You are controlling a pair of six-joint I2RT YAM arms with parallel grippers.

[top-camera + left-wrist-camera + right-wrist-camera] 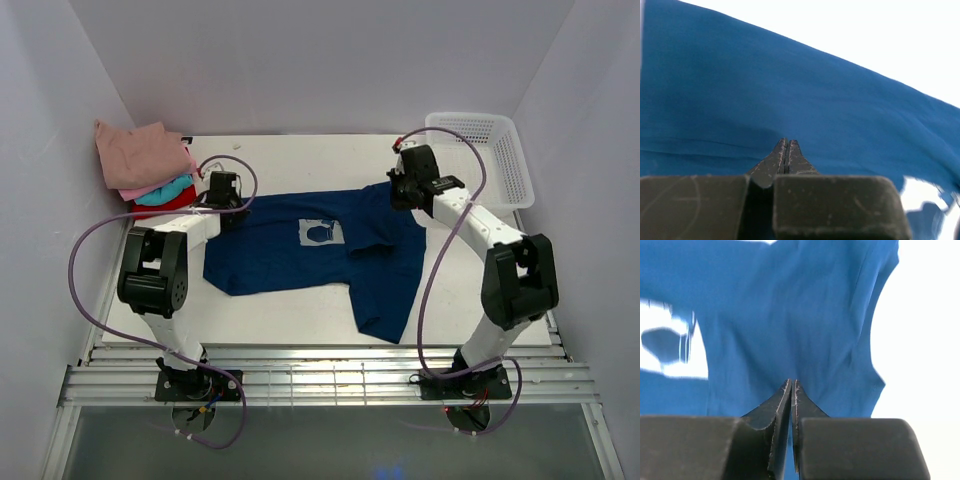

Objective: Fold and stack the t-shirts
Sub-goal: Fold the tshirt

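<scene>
A navy blue t-shirt point(290, 255) lies spread on the white table with its pale chest print point(321, 232) facing up and one side hanging toward the near edge. My left gripper point(228, 205) sits at its far left edge. In the left wrist view the left gripper point(787, 142) is shut, tips pinched into the blue cloth point(790, 85). My right gripper point(400, 195) is at the shirt's far right part. The right gripper point(792, 382) is shut on the fabric point(790, 315), and creases run to its tips. Folded t-shirts point(140, 155) are stacked at the far left, pink on top.
A white mesh basket point(470, 120) stands at the far right corner. White walls close in the table on three sides. Purple cables loop beside both arms. A metal rail runs along the near edge point(320, 385).
</scene>
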